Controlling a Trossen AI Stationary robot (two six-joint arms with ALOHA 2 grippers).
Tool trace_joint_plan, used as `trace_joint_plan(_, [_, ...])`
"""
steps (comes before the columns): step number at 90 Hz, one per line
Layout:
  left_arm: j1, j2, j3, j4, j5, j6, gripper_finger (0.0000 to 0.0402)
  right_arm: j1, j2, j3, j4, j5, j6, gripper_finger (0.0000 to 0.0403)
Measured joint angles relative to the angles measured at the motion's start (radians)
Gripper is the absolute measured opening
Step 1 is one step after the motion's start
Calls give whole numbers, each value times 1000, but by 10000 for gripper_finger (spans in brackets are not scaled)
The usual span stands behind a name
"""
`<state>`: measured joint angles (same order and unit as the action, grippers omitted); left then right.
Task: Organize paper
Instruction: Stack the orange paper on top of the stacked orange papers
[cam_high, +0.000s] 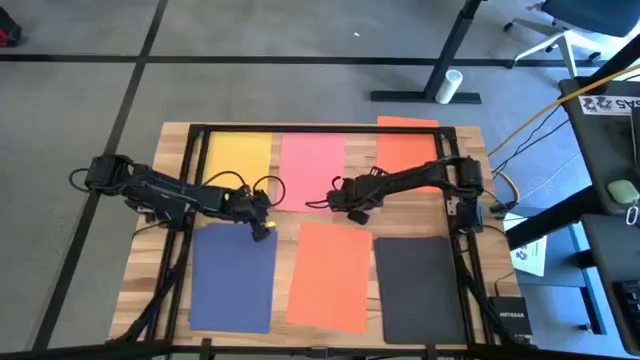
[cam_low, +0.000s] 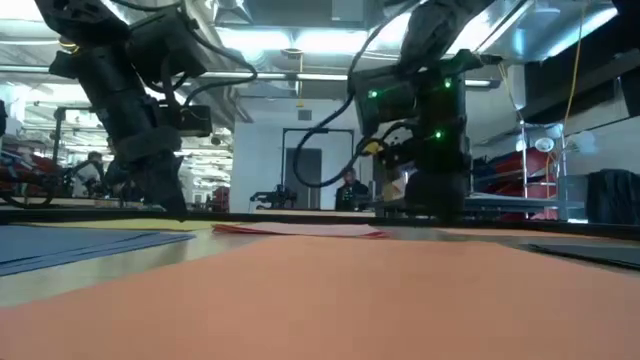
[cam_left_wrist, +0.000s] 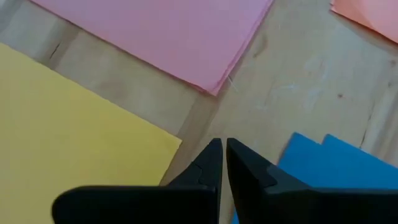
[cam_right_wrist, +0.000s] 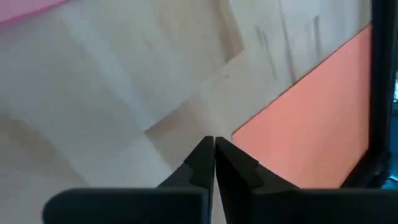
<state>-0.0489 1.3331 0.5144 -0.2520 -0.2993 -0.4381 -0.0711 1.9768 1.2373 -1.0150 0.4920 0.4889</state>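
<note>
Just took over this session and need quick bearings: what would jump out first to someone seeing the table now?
Six coloured sheets lie in two rows on the wooden table: yellow paper, pink paper and an orange sheet at the far side, navy paper, a second orange sheet and black paper at the near side. Both arms reach into the middle gap, the left gripper shut at the navy sheet's far corner, the right gripper shut beside the pink sheet.
</note>
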Motion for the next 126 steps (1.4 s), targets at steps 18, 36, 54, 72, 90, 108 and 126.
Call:
trace_joint_plan(18, [-13,0,0,-2,1,0,8,-31,3,-79,90,5,12,111])
trace_joint_plan(36, [-13,0,0,-1,0,1,8,-68,0,-111,102,47,48,211])
trace_joint_plan(54, [-13,0,0,-1,0,3,8,-118,-16,-116,99,-4,50,220])
trace_joint_plan(72, [-16,0,0,-1,1,19,8,-110,-101,-123,44,8,48,105])
trace_joint_plan(90, [-16,0,0,0,1,19,8,-197,-137,-199,126,66,60,16])
trace_joint_plan(108, [-16,0,0,-2,1,19,8,-272,-155,-331,352,-84,70,6])
trace_joint_plan(126, [-16,0,0,-1,1,27,8,-213,-167,-310,357,-139,106,2])
